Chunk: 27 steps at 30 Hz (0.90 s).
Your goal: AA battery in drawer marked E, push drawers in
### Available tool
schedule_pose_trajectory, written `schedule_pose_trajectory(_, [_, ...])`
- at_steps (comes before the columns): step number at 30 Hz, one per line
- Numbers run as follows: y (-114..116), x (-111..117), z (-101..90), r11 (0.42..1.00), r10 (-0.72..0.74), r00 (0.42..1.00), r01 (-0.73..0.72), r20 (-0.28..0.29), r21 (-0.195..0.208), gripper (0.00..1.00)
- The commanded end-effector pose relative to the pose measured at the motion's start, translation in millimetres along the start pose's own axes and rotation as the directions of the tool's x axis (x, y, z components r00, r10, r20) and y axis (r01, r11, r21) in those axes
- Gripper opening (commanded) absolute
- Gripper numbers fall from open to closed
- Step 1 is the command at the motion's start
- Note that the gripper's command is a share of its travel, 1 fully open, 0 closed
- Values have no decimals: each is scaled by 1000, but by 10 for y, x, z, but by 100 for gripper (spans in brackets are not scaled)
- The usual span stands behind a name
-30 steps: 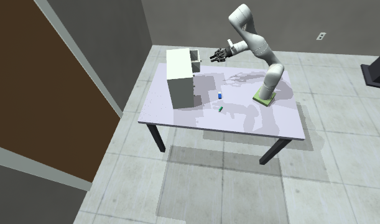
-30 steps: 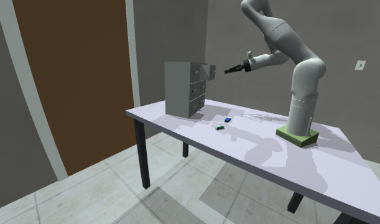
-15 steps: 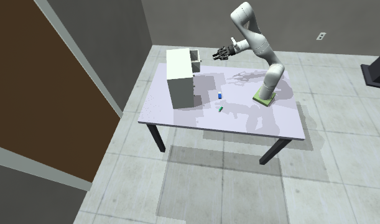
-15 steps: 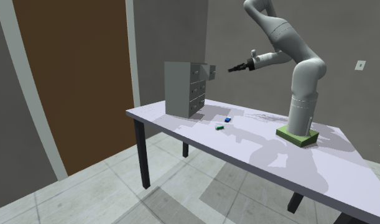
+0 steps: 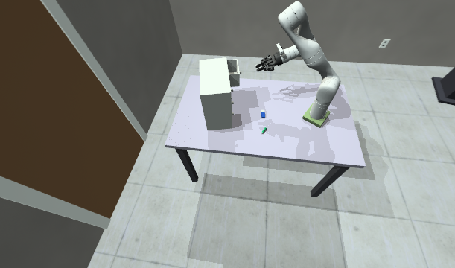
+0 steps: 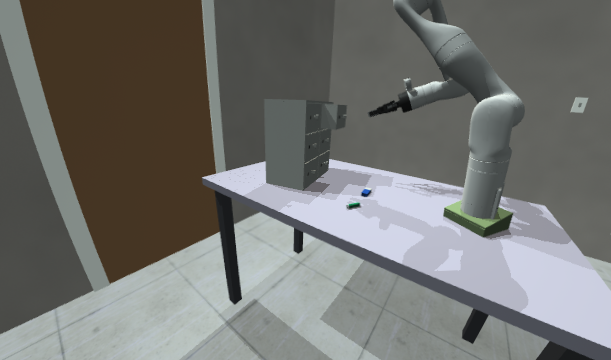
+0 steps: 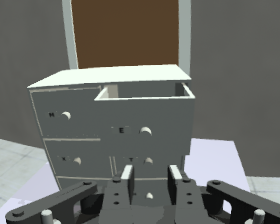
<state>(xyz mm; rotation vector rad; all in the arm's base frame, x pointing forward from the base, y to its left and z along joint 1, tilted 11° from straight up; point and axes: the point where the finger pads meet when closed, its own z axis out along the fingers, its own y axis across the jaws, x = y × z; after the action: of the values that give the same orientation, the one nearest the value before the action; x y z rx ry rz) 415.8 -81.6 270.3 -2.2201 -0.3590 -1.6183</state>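
The AA battery looks to be the small green cylinder [image 5: 263,130] [image 6: 353,205] lying on the table [image 5: 287,145] [image 6: 305,210]. The chest [image 5: 214,76] [image 6: 285,142] [image 7: 126,74] stands upright at the table's left. Its top right drawer, marked E [image 5: 234,80] [image 6: 341,118] [image 7: 166,117], is pulled partly out and looks level; the visible part of its inside shows nothing. My gripper [image 5: 258,68] [image 6: 371,114] [image 7: 150,175] is partly open and empty. It is in the air in front of drawer E, apart from its knob.
A blue block with a white end [image 5: 263,115] [image 6: 366,192] lies near the battery. The other visible drawers, such as the top left one [image 6: 313,118] [image 7: 83,125], look pushed in. The arm's green base [image 5: 316,120] [image 6: 477,222] is at the right.
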Motion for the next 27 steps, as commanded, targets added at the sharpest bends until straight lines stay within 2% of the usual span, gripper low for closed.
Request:
schedule_pose_trajectory(1, [-33,82,-9,1000,-18,1000,18,9,8,33])
schedule_pose_trajectory(7, [-33,102,-49,1000,-18,999,18,51,8,33])
schedule_pose_trajectory(20, [-33,195,-226,1000,-19,971,17,239,7,33])
schedule_pose_trajectory(22, [-33,195,-226,1000,-19,971,17,239,7,33])
schedule_pose_trajectory(27, [-32,237,-305,1000,-19,947,18,320,7,33])
